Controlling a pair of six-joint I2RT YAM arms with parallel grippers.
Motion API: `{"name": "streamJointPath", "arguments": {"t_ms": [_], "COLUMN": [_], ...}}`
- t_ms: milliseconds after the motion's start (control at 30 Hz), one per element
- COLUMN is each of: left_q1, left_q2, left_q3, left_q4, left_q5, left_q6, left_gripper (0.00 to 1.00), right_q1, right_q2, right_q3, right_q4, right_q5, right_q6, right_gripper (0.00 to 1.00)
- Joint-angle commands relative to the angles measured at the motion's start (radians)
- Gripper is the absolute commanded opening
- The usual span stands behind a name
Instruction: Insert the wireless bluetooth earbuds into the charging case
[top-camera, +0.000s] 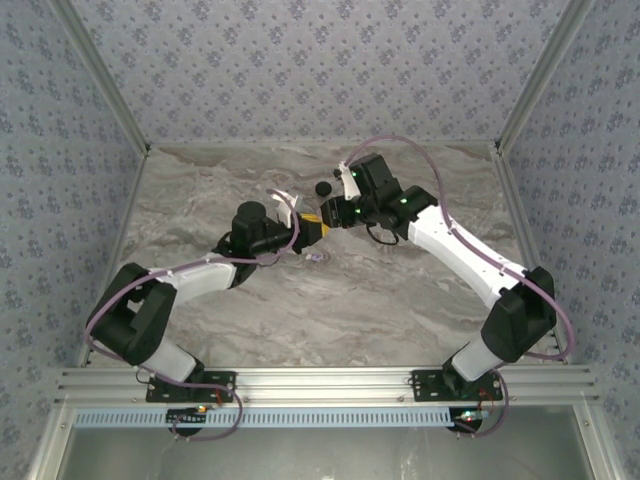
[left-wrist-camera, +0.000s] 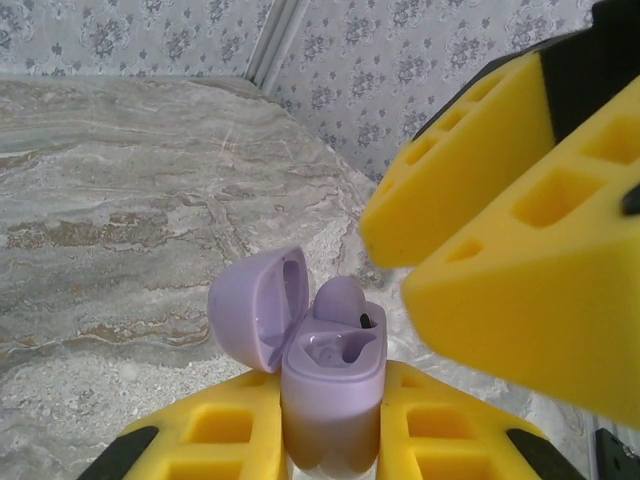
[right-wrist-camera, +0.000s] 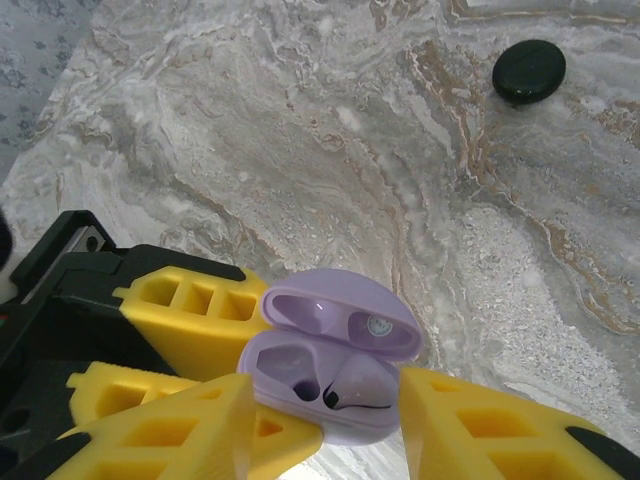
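Two grippers meet over the open charging case, mid-table and toward the back.

We see bare marble table (top-camera: 400, 300) on every side of the meeting point, with patterned walls closing the left, right and back edges well apart from it. A black round object (right-wrist-camera: 528, 70) lies behind, nearer the back edge. The left gripper (left-wrist-camera: 330, 420) has its jaws clamped on the body of the charging case (right-wrist-camera: 330, 370), holding it off the table with the lid up. One earbud (right-wrist-camera: 360, 385) sits in the right-hand well, and the other well looks empty. The right gripper (right-wrist-camera: 328, 400) hangs just above the case, jaws partly apart and gripping nothing. A small pale bit (top-camera: 318, 258) lies on the marble near the grippers, too small for us to tell what it is.
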Motion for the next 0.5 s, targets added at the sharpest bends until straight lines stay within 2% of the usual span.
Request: {"name": "streamJointPath", "arguments": {"t_ms": [0,300,467], "left_q1": [-0.006,-0.007,-0.006], "left_q2": [-0.043,-0.124,-0.213], "left_q3": [-0.006,-0.017,-0.026], "left_q4": [-0.012,-0.133,-0.235], "left_q5": [0.01,-0.063,-0.102], "left_q6": [0.042,0.118,0.152], "left_gripper": [0.19,0.19,0.19], "right_q1": [0.005,-0.021,-0.057], "right_q2": [-0.033,-0.064,-0.034], "right_q3": [0.033,-0.006,-0.022], "right_q4": [-0.038,-0.038,-0.102], "right_q5": [0.045,0.199,0.208], "right_q6": [-0.02,0.047,0.054], "right_gripper": [0.44,0.45,0.45]}}
